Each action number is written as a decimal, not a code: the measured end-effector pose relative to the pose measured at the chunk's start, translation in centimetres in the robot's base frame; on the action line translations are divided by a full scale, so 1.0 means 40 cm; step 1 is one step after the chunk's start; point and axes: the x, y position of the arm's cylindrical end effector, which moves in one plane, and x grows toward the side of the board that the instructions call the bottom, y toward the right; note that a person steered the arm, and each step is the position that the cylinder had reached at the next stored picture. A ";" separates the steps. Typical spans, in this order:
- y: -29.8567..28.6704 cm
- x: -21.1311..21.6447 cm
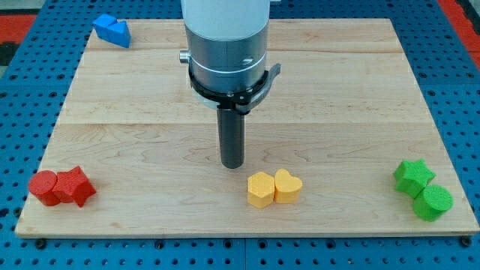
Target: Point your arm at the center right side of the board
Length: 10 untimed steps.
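Note:
My tip [232,164] rests near the middle of the wooden board [150,112], just above and to the left of the yellow pair. A yellow hexagon [260,190] and a yellow heart [288,187] sit touching below the tip, toward the view's bottom. A green star [413,175] and a green cylinder [433,202] sit together at the board's lower right edge. The tip is far to the left of the board's right side and touches no block.
A red cylinder [43,187] and a red star [74,186] sit at the lower left edge. A blue block pair [112,30] sits at the top left corner. The arm's grey body [227,45] hangs over the board's top middle.

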 end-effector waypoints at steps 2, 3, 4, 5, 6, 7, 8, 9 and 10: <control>0.049 -0.170; 0.102 -0.203; 0.102 -0.208; 0.176 -0.287; 0.389 -0.303; 0.407 -0.303; 0.424 -0.305; 0.599 -0.302; 0.819 -0.280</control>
